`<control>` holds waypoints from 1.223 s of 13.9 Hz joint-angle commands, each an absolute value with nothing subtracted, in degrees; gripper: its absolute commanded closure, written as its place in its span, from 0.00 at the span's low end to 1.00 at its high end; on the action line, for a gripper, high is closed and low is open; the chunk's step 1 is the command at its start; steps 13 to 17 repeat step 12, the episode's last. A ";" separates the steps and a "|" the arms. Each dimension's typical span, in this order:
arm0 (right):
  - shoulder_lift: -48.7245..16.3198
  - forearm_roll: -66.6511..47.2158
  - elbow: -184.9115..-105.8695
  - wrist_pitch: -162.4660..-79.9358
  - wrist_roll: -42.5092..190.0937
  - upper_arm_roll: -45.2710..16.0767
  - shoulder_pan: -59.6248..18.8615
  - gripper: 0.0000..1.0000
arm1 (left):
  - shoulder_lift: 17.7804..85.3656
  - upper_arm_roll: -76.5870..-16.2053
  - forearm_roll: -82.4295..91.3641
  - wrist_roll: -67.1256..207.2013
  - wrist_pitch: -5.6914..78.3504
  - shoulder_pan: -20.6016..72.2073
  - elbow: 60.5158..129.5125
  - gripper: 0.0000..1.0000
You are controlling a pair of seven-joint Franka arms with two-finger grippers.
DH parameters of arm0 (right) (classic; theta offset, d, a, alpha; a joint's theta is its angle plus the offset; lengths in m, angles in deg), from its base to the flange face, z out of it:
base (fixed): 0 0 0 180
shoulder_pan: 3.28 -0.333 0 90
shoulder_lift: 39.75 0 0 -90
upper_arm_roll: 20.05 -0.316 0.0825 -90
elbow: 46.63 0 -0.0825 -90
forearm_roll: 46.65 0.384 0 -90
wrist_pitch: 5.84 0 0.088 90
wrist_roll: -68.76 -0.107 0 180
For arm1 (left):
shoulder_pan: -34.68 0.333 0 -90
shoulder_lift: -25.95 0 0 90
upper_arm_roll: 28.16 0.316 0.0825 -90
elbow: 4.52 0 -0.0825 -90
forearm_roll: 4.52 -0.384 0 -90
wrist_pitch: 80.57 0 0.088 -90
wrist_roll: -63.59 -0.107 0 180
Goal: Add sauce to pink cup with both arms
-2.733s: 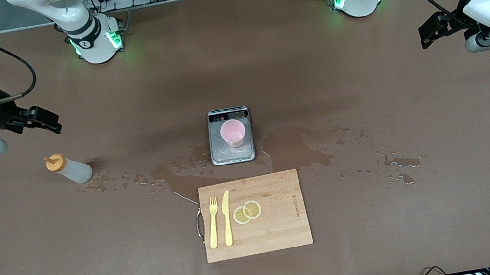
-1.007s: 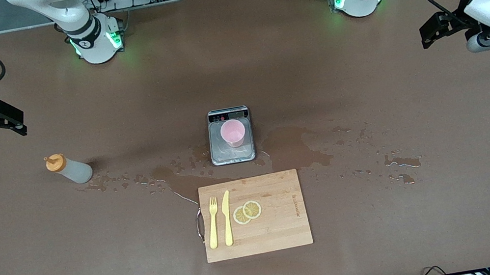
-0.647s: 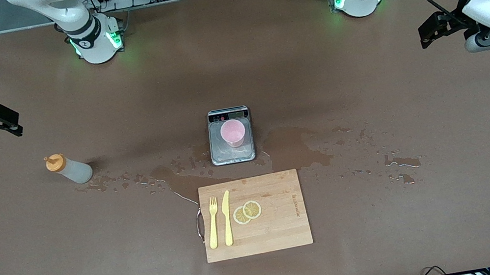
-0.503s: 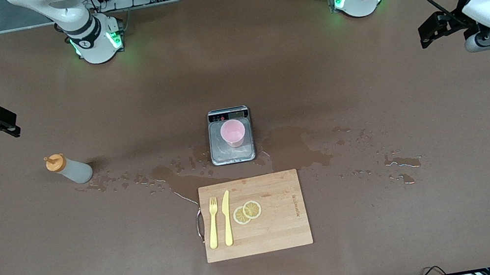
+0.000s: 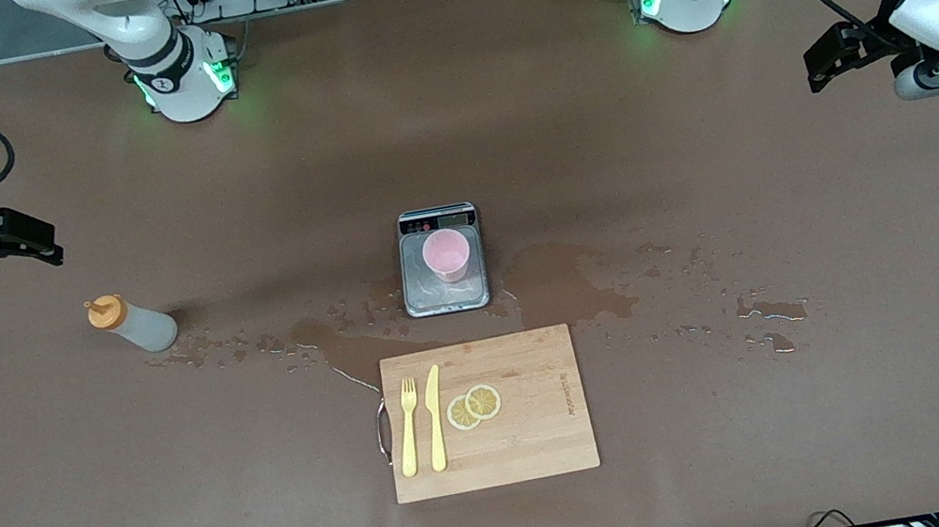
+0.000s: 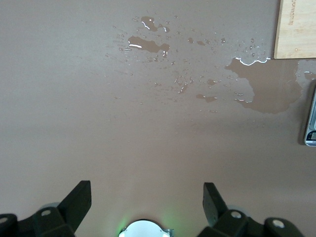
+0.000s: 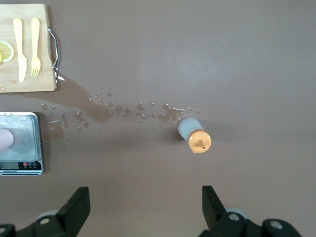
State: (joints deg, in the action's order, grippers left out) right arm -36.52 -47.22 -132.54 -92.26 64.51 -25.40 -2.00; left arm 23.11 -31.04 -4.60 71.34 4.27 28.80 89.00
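The sauce bottle stands upright on the brown table toward the right arm's end, whitish with an orange cap. A pink cup sits on the steel scale at the table's middle. My right gripper hangs open and empty over bare table, apart from the bottle; in its wrist view the bottle lies ahead of the open right gripper. My left gripper waits open and empty over the left arm's end of the table; its wrist view shows the left gripper over bare table.
A wooden cutting board lies nearer the front camera than the scale, with a yellow fork, a knife and lemon slices on it. Spilled liquid spreads around the scale, toward the bottle and toward the left arm's end.
The right gripper drew back toward its end of the table, then shifted a little toward the bottle again. The left arm has hardly moved. Bottle and cup are unmoved.
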 commanded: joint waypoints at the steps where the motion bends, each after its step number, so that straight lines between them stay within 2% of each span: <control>1: -36.50 -48.32 -131.36 -91.19 64.98 -25.67 -1.26 0.00 | 22.79 -31.32 -5.23 70.71 3.80 29.14 88.38 0.00; 6: -36.50 -48.06 -131.45 -90.66 65.33 -25.76 -1.35 0.00 | 22.79 -31.23 -3.04 67.55 4.42 31.95 88.38 0.00; 17: -36.42 -47.27 -131.44 -90.66 64.54 -25.94 -1.70 0.00 | 23.40 -31.23 -3.03 67.19 4.51 32.13 86.62 0.00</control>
